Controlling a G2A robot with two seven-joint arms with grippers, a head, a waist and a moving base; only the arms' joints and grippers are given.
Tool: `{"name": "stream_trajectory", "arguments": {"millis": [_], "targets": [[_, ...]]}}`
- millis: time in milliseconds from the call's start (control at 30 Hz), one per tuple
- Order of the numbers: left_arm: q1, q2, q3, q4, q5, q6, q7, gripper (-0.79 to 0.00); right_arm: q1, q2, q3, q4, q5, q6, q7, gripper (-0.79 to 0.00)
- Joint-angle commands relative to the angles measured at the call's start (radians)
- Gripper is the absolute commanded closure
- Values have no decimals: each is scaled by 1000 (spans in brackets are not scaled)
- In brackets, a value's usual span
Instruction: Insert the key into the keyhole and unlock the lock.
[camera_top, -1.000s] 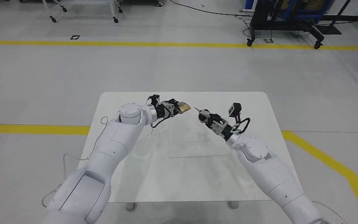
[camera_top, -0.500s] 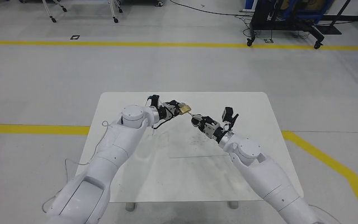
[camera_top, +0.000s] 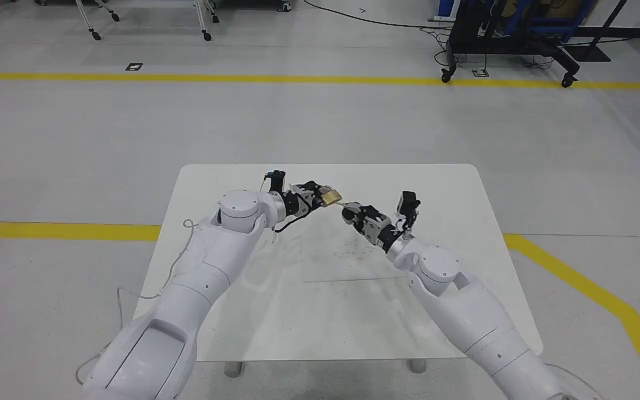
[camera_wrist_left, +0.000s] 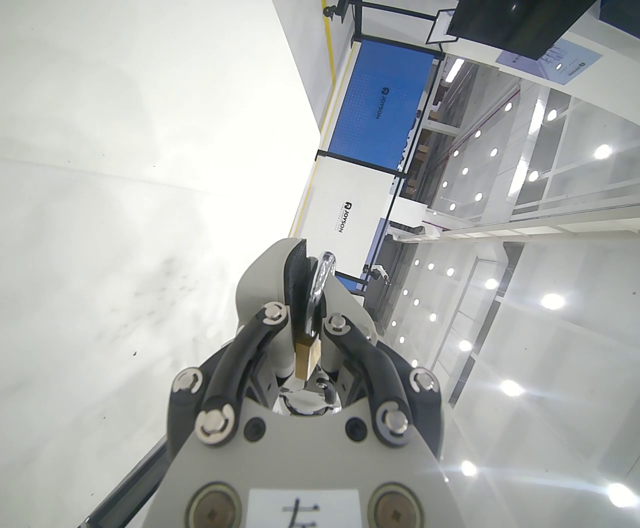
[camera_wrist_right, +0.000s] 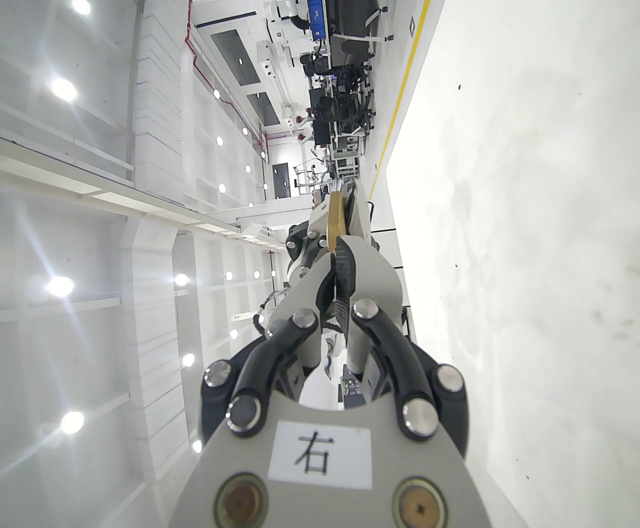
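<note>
Left gripper (camera_top: 316, 192): clamped on the brass lock (camera_top: 330, 195), held above the counter (camera_top: 430, 300) in the upper centre of the top view. Right gripper (camera_top: 353, 212): closed on the key (camera_top: 345, 206), just right of the lock in frame. Key tip points at the lock body; contact not discernible. Counter: white, lightly scuffed

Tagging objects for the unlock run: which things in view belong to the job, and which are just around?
Job:
padlock, held in left claw
key, held in right claw

Not job:
table
black cart
yellow floor line
</note>
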Motion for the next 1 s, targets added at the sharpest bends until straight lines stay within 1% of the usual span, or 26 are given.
{"name": "stream_trajectory", "arguments": {"millis": [0,100,267,433,667,800,967], "targets": [[2,0,-2,-3,8,-2,5,0,1,-3,-1,1,-7,3,-4,0],[4,0,-4,-7,11,1,3,0,-1,-8,-3,-3,-32,3,-33,0],[2,-1,-12,-1,7,6,3,0,-15,-18,-15,-26,-100,-8,-144,0],[1,-4,-22,6,-5,8,7,0,-24,-31,-28,-37,-144,-26,-215,0],[-1,-6,-29,11,-4,3,16,0,-32,-46,-33,-37,-159,-40,-248,0],[2,-7,-39,8,-1,-27,47,0,-39,-51,-28,-39,-140,-57,-234,0],[2,-7,-39,8,-1,-27,47,0,-39,-51,-28,-39,-140,-57,-234,0]]}}
